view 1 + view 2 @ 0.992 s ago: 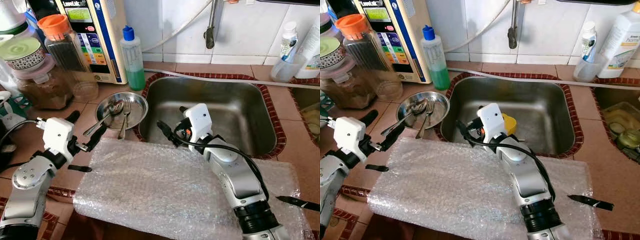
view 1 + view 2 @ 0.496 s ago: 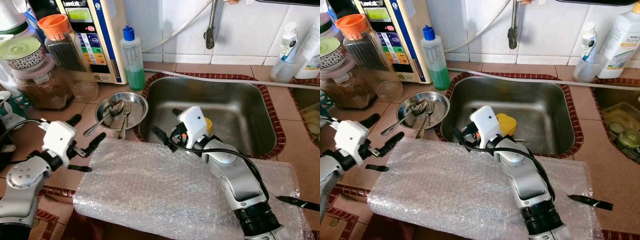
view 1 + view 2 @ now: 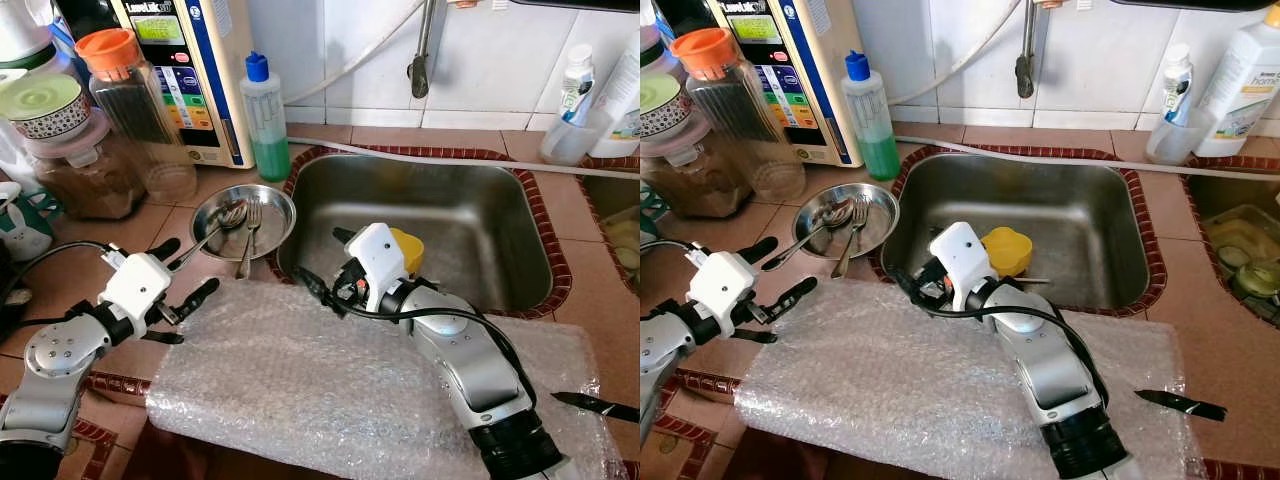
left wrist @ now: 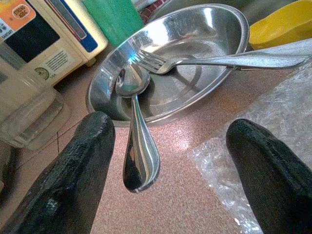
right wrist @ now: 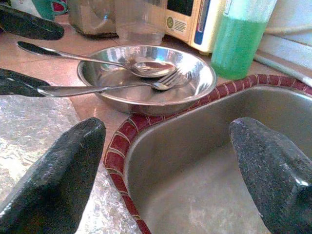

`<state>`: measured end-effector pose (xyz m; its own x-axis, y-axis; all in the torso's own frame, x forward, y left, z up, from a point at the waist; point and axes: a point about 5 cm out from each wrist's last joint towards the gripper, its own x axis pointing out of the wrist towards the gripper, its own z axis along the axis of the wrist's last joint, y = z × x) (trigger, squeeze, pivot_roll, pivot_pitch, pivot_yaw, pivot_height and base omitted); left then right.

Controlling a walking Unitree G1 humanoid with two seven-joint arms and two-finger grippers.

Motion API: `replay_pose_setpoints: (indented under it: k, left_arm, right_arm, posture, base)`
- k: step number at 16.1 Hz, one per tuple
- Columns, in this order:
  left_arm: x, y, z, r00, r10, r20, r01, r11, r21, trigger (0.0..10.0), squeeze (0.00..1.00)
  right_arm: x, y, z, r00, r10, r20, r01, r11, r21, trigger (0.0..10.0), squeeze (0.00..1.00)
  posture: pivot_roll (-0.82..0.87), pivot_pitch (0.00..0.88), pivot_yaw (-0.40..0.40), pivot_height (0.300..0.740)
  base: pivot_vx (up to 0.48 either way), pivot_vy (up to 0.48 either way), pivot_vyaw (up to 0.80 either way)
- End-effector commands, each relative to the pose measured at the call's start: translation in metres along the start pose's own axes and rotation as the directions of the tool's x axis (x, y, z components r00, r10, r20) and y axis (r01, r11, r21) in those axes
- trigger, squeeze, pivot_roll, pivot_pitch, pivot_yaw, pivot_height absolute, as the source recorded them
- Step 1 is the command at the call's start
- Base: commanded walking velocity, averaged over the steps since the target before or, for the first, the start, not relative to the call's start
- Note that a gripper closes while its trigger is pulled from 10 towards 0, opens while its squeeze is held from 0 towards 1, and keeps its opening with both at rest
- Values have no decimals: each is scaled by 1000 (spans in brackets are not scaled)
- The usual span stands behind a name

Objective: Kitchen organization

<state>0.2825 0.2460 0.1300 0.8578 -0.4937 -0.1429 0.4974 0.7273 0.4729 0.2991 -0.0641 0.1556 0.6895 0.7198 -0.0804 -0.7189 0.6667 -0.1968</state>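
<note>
Steel cutlery in round dish, both grippers empty

Left gripper [image 3: 178, 280] wide open, near steel spoon [image 4: 135, 141], handle angled toward it. Steel fork [image 4: 214, 61] and spoon in round steel dish [image 3: 275, 200] on red-tiled counter [image 3: 70, 250]. Right gripper [image 3: 322, 268] spread at steel sink [image 3: 470, 215] rim.

My count: one steel bowl [image 3: 243, 216], one spoon [image 3: 208, 238], one fork [image 3: 249, 238], one green soap bottle [image 3: 265, 118], one bubble-wrap sheet [image 3: 330, 385], one yellow cup [image 3: 407, 249], my two grippers, left [image 3: 183, 273], right [image 3: 322, 266].
</note>
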Motion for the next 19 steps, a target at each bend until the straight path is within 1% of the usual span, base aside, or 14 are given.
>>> replay_pose_setpoints:
  k: [1,2,5,9,13,17,18,19]
  left_arm:
    - [-2,2,-3,1000,2,-18,-2,1000,15,2588,0]
    - [-2,2,-3,1000,4,-17,-4,1000,16,0,0]
    - [-1,3,-3,1000,14,-13,-14,1000,23,0,0]
    - [-1,6,-4,999,35,-14,-35,999,41,0,0]
    - [2,6,-3,999,41,-7,-40,998,53,0,0]
    - [6,2,-2,1000,24,0,-24,998,57,0,0]
    - [6,2,-2,1000,23,0,-23,998,57,275,0]
    - [9,1,-1,1000,18,5,-18,998,61,3922,0]
  right_arm:
    - [1,5,4,1000,24,11,-23,1000,-10,10000,0]
    - [1,6,4,1000,26,14,-26,1000,-8,10000,0]
    - [1,8,4,999,34,15,-34,999,-9,10000,0]
    - [1,7,5,999,38,15,-38,999,-18,10000,0]
    - [1,7,4,999,35,13,-35,999,-22,10000,0]
    - [1,7,4,1000,24,11,-24,999,-21,10000,0]
    - [1,6,4,1000,23,11,-23,1000,-21,10000,0]
    - [0,5,4,1000,20,11,-20,1000,-23,10000,0]
  posture:
    - [-146,104,87,740]
    - [-147,105,88,740]
    - [-146,104,87,740]
    - [-148,105,81,740]
    - [-152,103,82,740]
    - [-166,99,87,740]
    - [-166,99,86,740]
    - [-170,96,86,740]
  base:
    - [0,0,0]
    - [0,0,0]
    - [0,0,0]
    - [0,0,0]
    - [0,0,0]
    - [0,0,0]
    - [0,0,0]
    - [0,0,0]
